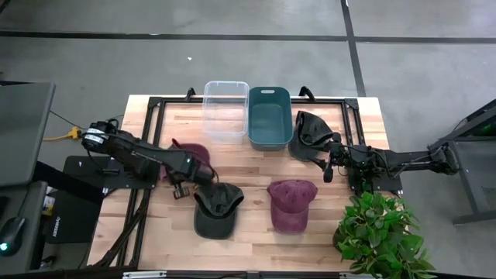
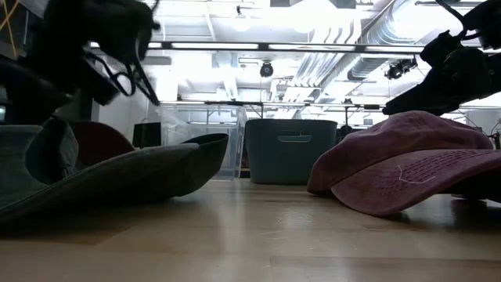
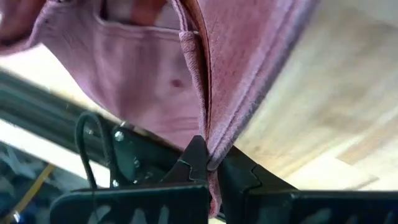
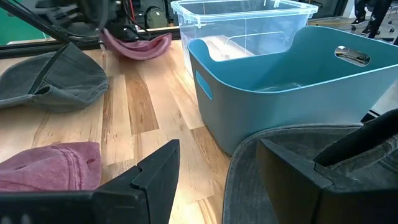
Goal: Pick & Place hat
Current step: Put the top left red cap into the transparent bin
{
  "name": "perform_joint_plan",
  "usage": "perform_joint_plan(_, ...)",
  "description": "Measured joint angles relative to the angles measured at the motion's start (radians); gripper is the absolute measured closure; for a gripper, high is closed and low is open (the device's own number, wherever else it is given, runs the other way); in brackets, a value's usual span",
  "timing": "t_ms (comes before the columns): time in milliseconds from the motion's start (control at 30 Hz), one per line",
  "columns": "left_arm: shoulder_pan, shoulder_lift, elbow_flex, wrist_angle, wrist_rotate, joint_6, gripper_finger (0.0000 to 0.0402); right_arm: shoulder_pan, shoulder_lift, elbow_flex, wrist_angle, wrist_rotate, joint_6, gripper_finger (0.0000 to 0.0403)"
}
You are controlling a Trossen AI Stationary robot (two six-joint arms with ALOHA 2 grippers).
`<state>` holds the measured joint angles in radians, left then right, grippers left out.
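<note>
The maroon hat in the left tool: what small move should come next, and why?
Probably a short lift straight up. The left tool is shut on the edge of the maroon hat, which still lies partly on the table beside the dark hat. Rising first should free the fabric before carrying it toward the clear bin.

A dark cap (image 2: 117, 176) lies on the tabletop (image 2: 250, 235) at left, a maroon cap (image 2: 407, 168) at right, a teal bin (image 2: 291, 150) between them farther back.

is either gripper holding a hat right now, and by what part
The left gripper pinches the maroon hat by a fabric edge. The right gripper holds nothing.
</note>
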<state>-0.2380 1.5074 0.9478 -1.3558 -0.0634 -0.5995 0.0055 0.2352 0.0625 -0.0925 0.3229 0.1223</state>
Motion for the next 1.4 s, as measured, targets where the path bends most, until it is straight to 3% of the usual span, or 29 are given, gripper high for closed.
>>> perform_joint_plan(367,-0.201,0.000,0.036,0.114,-0.157,0.050,0.0401,0.000,0.000,0.000,0.000,0.000,0.000,0.0194)
perform_joint_plan(600,-0.201,0.012,0.035,0.107,-0.208,0.021,0.0401,0.000,0.000,0.000,0.000,0.000,0.000,0.0194)
perform_joint_plan(1067,-0.201,0.012,0.037,0.067,-0.206,0.015,0.0401,0.000,0.000,0.000,0.000,0.000,0.000,0.0194)
perform_joint_plan(1400,-0.201,-0.046,0.129,-0.074,-0.235,-0.024,0.0401,0.000,0.000,0.000,0.000,0.000,0.000,0.0194)
